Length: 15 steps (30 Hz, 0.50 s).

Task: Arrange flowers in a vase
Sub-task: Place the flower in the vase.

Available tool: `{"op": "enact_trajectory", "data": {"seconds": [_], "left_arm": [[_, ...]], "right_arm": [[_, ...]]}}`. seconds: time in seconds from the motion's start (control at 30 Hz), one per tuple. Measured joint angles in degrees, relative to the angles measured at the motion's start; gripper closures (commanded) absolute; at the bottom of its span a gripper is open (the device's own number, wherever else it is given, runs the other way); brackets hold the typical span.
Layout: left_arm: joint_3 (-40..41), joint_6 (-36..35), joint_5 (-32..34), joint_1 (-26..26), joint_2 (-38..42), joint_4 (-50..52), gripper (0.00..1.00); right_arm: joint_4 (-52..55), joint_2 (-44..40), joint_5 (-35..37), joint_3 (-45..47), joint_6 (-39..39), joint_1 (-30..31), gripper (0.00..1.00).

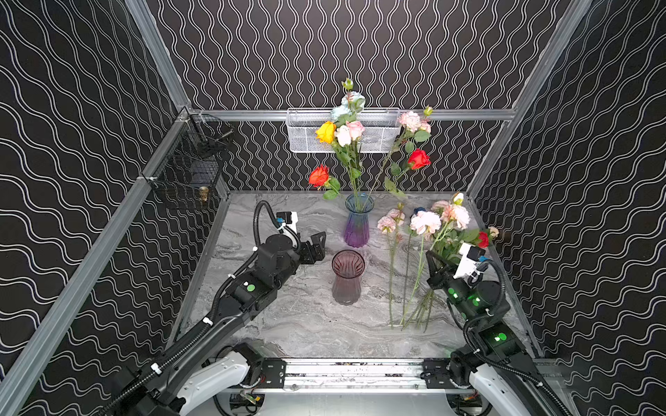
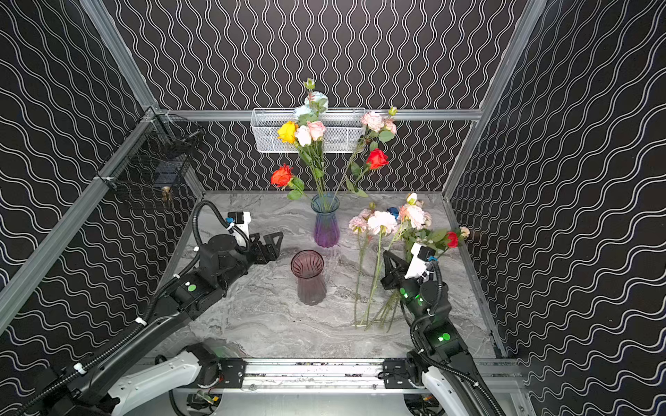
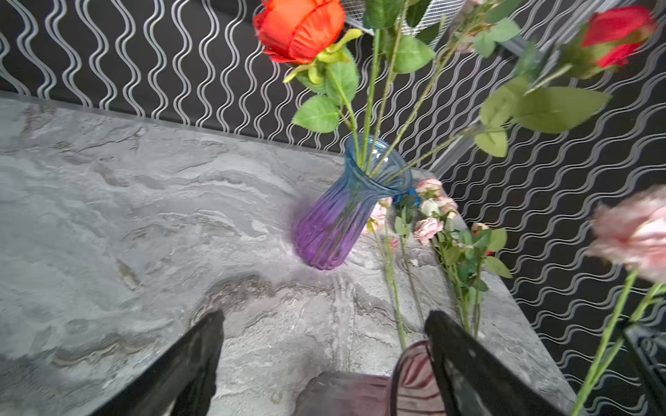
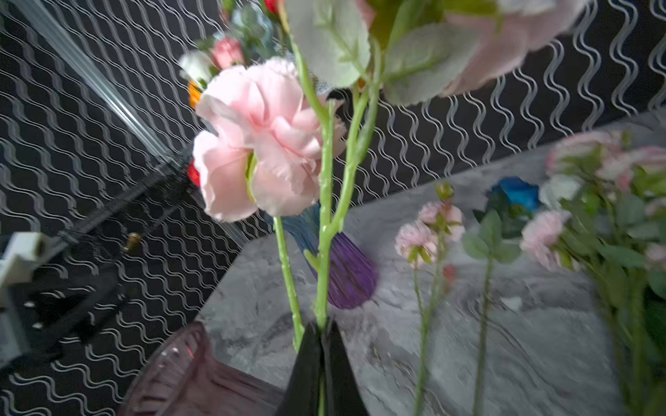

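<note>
Flowers (image 1: 355, 129) in rear vase (image 1: 357, 225)

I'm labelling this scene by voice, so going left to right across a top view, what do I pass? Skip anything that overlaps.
black wire basket → left gripper → empty smoky-pink vase → right gripper, shut on a pink flower stem

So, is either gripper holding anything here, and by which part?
The right gripper is shut on a pale pink flower spray, pinching its green stem below the blooms. The left gripper is open, holding nothing.
</note>
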State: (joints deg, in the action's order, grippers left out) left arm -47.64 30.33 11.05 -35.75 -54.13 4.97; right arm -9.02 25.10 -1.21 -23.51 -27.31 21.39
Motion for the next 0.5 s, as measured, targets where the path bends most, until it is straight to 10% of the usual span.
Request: {"op": "enact_trajectory", "data": {"seconds": [0.3, 0.5], "left_arm": [[-1.29, -2.43, 3.87, 0.02, 1.84, -0.11, 0.09], [0.37, -3.72, 12.96, 0.02, 6.25, 0.63, 0.08]], "right_arm": [[-12.9, 15.13, -6.88, -18.53, 2.54, 2.69, 1.0], [-15.04, 27.06, -5.88, -31.12, 10.23, 17.33, 1.0]]}}
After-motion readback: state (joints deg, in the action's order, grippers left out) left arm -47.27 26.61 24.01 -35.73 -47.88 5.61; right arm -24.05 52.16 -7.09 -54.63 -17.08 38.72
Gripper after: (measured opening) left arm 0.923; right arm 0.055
